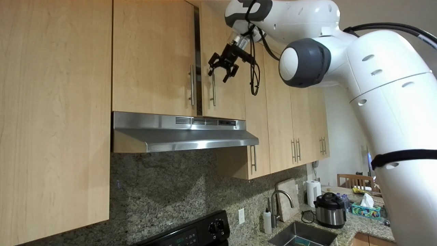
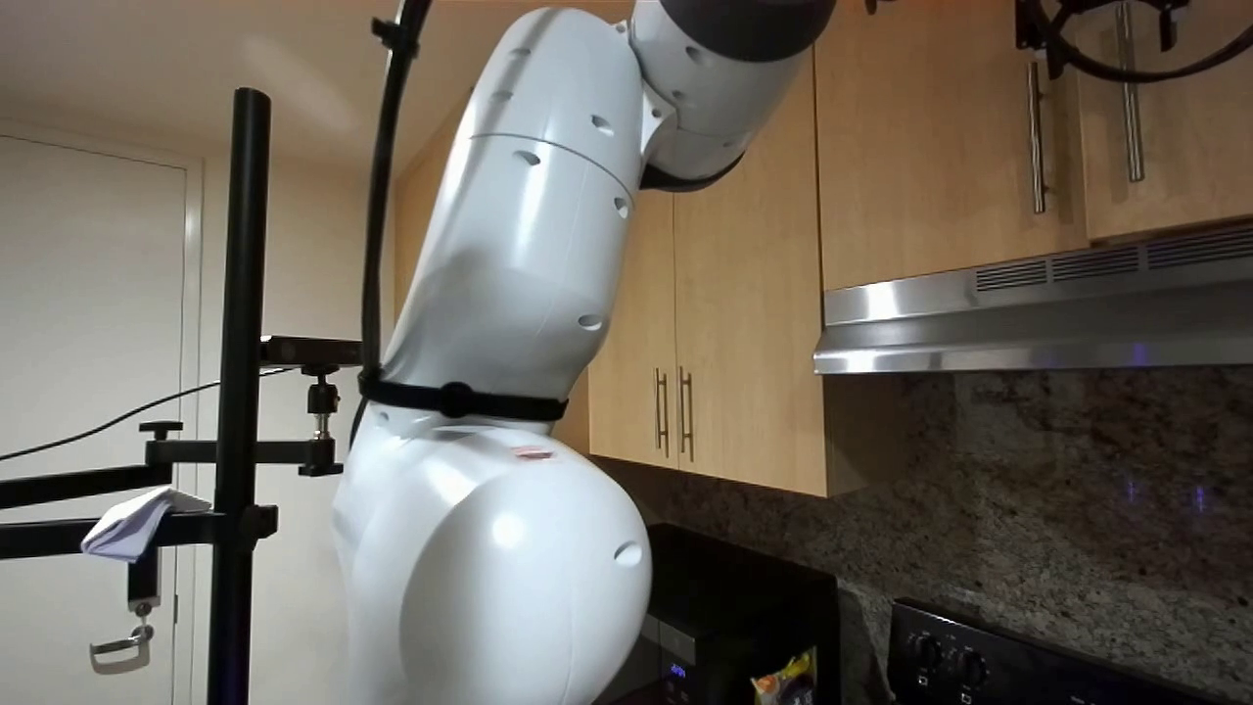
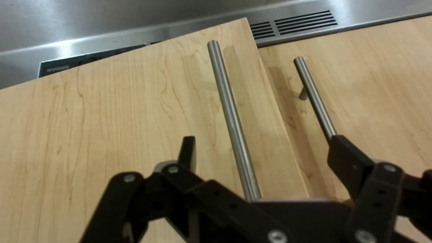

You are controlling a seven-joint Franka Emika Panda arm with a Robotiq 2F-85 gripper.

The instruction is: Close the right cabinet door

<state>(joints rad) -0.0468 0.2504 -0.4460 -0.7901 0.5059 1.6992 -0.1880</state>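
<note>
The arm (image 1: 304,24) is bent across the upper right. The gripper (image 1: 217,76) is held spread before the right cabinet door (image 1: 228,97).

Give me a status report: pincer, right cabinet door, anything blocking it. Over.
Pincer open at the bar handle, contact unclear. Right cabinet door ajar, dark gap beside the neighbouring door. No obstruction seen, gap's inside too dark to tell.

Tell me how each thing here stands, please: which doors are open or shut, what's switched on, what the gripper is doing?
Right cabinet door: slightly ajar
Twin door beside it: shut
Longer maple doors: shut
Gripper: open, fingers apart
Range hood: running or not, cannot tell
Stove display: lit
Countertop cooker: lid on
Tissue box: tissue sticking up
</note>
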